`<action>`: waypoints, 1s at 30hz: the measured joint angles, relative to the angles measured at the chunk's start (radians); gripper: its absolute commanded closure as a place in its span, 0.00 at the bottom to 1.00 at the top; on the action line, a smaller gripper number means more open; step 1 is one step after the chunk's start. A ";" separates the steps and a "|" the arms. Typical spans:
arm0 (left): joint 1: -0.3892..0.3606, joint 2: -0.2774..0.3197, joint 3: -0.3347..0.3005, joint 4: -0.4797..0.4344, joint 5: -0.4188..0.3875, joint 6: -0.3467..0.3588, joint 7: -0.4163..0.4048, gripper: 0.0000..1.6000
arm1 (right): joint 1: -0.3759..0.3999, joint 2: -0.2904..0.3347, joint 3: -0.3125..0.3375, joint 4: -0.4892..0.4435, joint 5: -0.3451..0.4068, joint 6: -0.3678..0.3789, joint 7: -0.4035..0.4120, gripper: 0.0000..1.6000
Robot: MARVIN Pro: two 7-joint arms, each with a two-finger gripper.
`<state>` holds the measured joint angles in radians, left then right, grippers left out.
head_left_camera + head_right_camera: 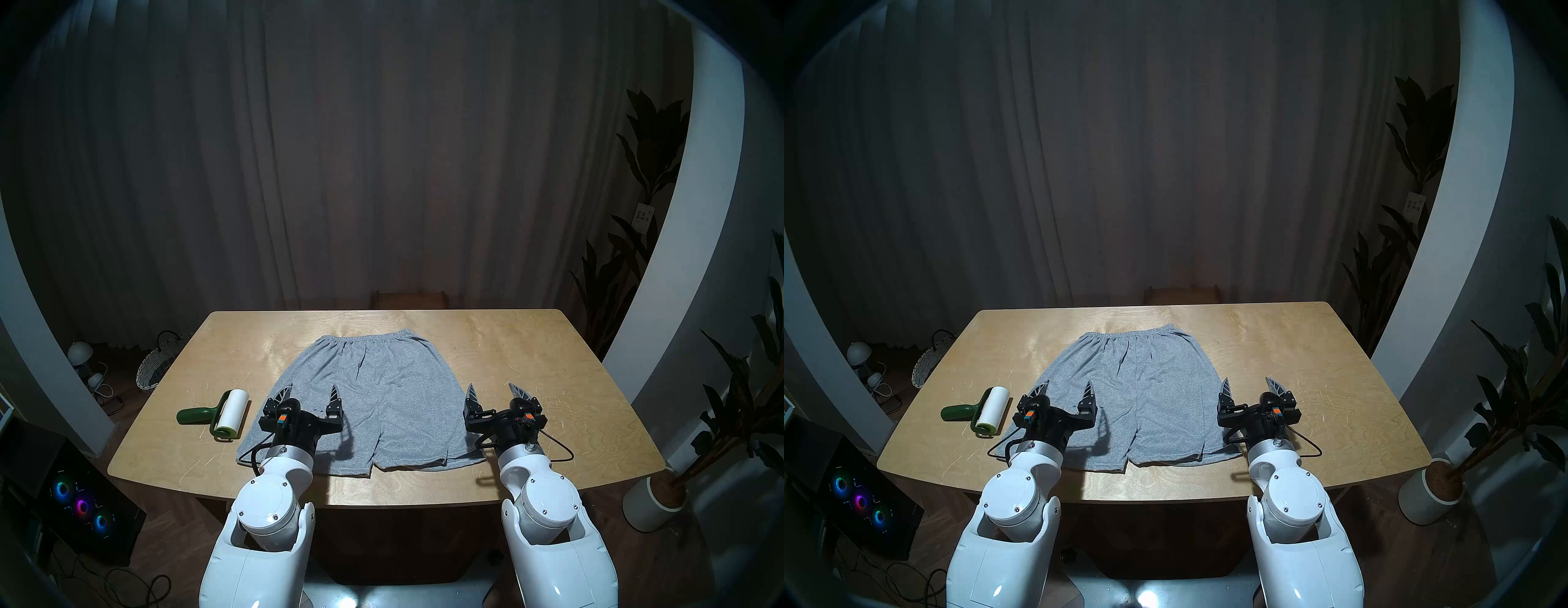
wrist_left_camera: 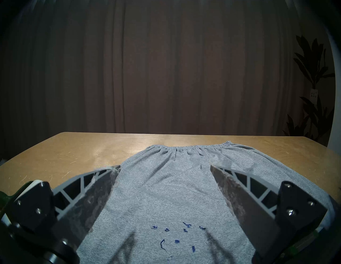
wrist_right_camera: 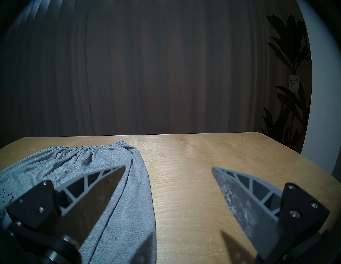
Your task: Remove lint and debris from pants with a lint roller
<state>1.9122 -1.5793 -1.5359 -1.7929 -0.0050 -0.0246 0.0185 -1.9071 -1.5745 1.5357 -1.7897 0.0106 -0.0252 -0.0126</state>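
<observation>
Lint roller lies unused at lower left, beside the shorts. Left gripper hovers wide and empty over the debris; right gripper likewise wide, empty.

Left wrist view: lint roller mostly hidden behind left gripper finger. Debris too small for head view. Pants cut off at right wrist view's left edge.

Plywood table, dark curtain behind, woven basket and mushroom lamp on floor left, RGB-fan PC, potted plant right.
</observation>
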 measured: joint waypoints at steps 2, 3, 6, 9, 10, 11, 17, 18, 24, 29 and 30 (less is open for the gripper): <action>0.000 0.000 0.000 0.001 0.000 0.000 0.000 0.00 | 0.000 0.000 0.000 0.001 0.000 0.000 0.000 0.00; 0.000 0.000 0.000 0.001 0.000 0.000 0.000 0.00 | 0.000 0.000 0.000 0.001 0.000 0.000 0.000 0.00; 0.000 0.000 0.000 0.002 0.000 0.000 0.000 0.00 | 0.000 0.000 0.000 0.001 0.000 0.000 0.000 0.00; 0.001 0.000 0.000 0.002 0.000 0.000 0.000 0.00 | 0.000 0.000 0.000 0.002 0.000 0.000 0.000 0.00; 0.001 0.000 0.000 0.002 0.000 0.000 0.000 0.00 | 0.000 0.000 0.000 0.002 0.000 0.000 0.000 0.00; 0.001 0.000 0.000 0.002 0.000 0.000 0.000 0.00 | 0.000 0.000 0.000 0.002 0.000 0.000 0.000 0.00; 0.002 0.000 -0.001 0.002 0.000 0.000 0.000 0.00 | 0.000 0.000 0.000 0.002 0.001 0.000 0.000 0.00; 0.003 0.000 -0.002 0.000 0.000 0.000 0.000 0.00 | 0.000 0.000 0.000 0.002 0.001 0.000 0.000 0.00; 0.033 -0.016 -0.059 -0.061 -0.070 0.005 0.009 0.00 | 0.000 0.000 0.000 0.003 0.001 0.000 0.000 0.00; 0.042 -0.041 -0.128 -0.114 -0.193 0.011 0.026 0.00 | 0.000 0.000 0.000 0.007 0.001 0.000 0.000 0.00; 0.042 -0.046 -0.143 -0.125 -0.219 0.011 0.029 0.00 | 0.000 0.000 0.000 0.008 0.001 0.000 0.000 0.00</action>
<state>1.9546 -1.6251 -1.6788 -1.9180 -0.2243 -0.0136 0.0480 -1.9066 -1.5745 1.5358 -1.7820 0.0118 -0.0253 -0.0122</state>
